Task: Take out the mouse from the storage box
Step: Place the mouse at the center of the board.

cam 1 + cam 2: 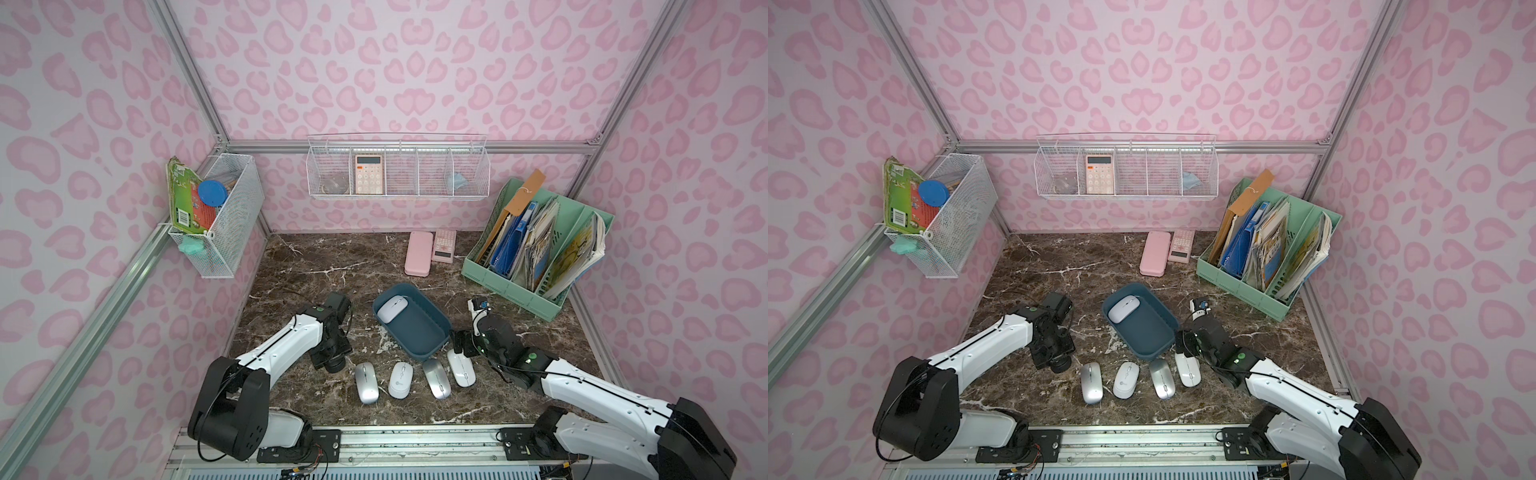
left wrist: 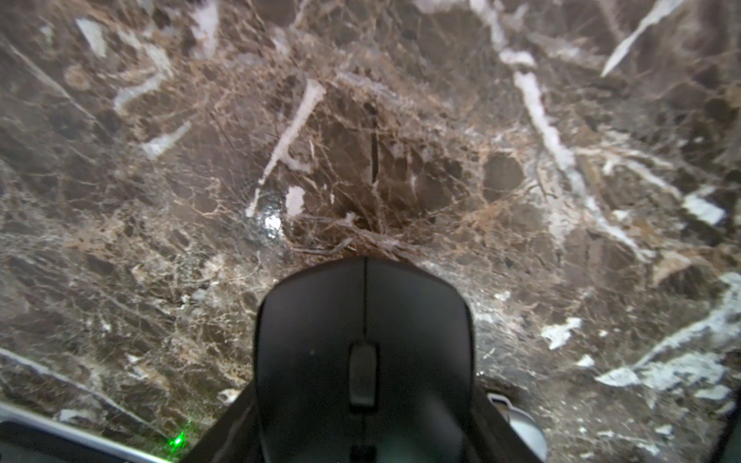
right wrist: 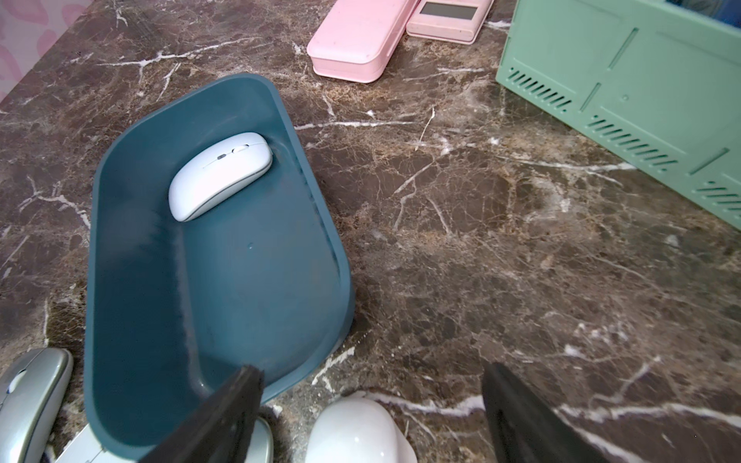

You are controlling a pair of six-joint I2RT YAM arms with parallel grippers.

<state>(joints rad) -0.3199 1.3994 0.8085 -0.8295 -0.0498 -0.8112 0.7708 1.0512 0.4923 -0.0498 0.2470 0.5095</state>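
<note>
- In the centre of both top views: box [image 1: 415, 332] lies askew on the table [image 1: 324, 266]. One white mouse [image 1: 392, 308] is in it, at the far end toward the upper left. The rest of the box is bare.
- Just below the box in frame: row of four mice [image 1: 400, 380] on the table, outside the box.
- Step, as I read it: fetch that last white mouse. The right claw [image 1: 465, 347] is the free one, so it's the candidate.
- Doing it well:
  - Come straight down with the jaws across the mouse's narrow width and the wrist turned to match its diagonal lie.
  - In the right wrist view its nose sits close to a side wall; can't tell if it touches. Grip mid-body or toward the tail, where the fingers have room.
  - Lift clear of the rim before going sideways. The box looks light and may slide or tip if a finger snags the wall.
- Right arm: enters from the lower right, forearm running up-left. The claw is low by the box's near corner, over the rightmost mouse [image 3: 357, 429] of the row. Its jaws are wide apart and hold nothing.
- Left arm: lower left, elbow folded. The left claw [image 1: 338, 305] is left of the box, apart from it.
- Left wrist view: the left claw is clamped on a black mouse [image 2: 363, 340] over bare table. Can't tell whether it's resting on the table or lifted.
</note>
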